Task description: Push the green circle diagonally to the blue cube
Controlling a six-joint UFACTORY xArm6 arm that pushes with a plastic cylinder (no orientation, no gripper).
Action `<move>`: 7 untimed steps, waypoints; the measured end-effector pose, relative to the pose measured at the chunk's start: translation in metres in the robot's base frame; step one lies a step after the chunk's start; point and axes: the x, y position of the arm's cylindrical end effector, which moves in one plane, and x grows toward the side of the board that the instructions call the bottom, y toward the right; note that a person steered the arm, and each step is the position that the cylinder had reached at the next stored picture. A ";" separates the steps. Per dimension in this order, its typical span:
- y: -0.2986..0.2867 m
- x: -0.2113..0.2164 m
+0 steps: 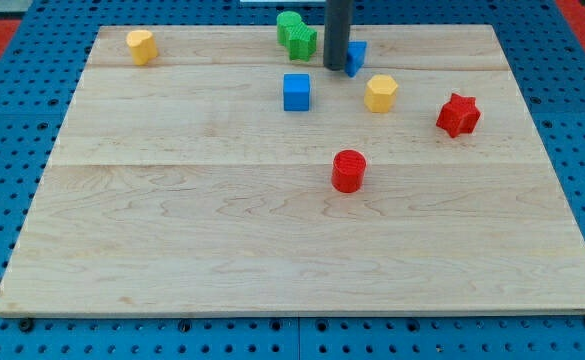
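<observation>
A green block (297, 36) lies near the view's top centre. Its outline is lumpy, and I cannot tell whether it is one piece or two pressed together. The blue cube (296, 91) sits just below it, apart from it. My dark rod comes down from the view's top, and my tip (334, 67) rests on the board just right of the green block and up-right of the blue cube. A second blue block (357, 57) sits right against the rod's right side, partly hidden by it.
A yellow block (380, 92) lies right of the blue cube. A red star (458, 114) lies further right. A red cylinder (349, 171) stands near the board's middle. Another yellow block (141, 46) sits at the top left. The wooden board (172, 250) lies on a blue pegboard.
</observation>
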 end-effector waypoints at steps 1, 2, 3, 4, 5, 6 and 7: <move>0.006 -0.037; 0.000 -0.069; -0.011 -0.070; -0.042 -0.068; -0.082 -0.066; -0.082 -0.059; -0.081 -0.039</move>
